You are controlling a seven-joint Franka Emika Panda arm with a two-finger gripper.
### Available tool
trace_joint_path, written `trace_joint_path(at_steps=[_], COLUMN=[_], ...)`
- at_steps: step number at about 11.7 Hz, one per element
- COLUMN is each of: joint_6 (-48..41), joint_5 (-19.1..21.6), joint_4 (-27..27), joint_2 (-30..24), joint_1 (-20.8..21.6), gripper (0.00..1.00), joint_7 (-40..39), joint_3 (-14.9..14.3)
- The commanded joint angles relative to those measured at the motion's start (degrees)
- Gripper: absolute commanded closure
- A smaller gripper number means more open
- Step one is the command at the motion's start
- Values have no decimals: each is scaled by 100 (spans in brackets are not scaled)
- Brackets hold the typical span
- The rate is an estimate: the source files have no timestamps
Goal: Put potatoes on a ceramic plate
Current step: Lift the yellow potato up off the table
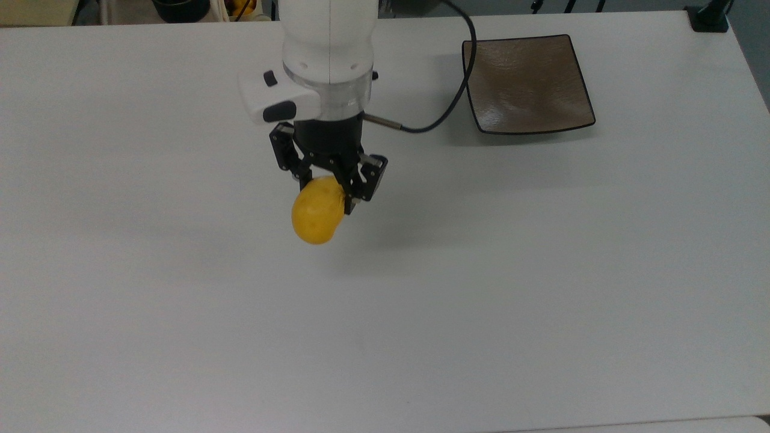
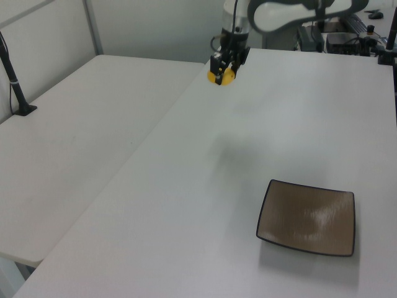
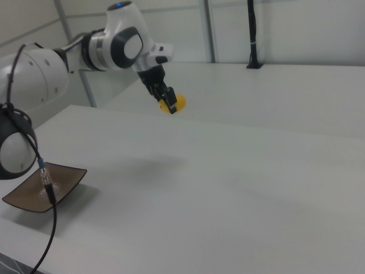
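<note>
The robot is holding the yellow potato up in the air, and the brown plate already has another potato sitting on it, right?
Not quite. The gripper does hold the yellow potato up in the air, but the brown plate has nothing on it. The top view shows its bare surface.
</note>
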Motion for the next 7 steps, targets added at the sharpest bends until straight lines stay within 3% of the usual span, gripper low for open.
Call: trace_joint_path(at_steps=[1, 4, 7], joint_6=[-978, -2314, -2617], joint_5=[315, 702, 712], joint_4=[-364, -425, -1222], joint_2=[-770, -1246, -1895], joint_1=[50, 129, 419], gripper=[100, 100, 100], joint_7=[-664, -1499, -1728], joint_3=[7, 7, 7])
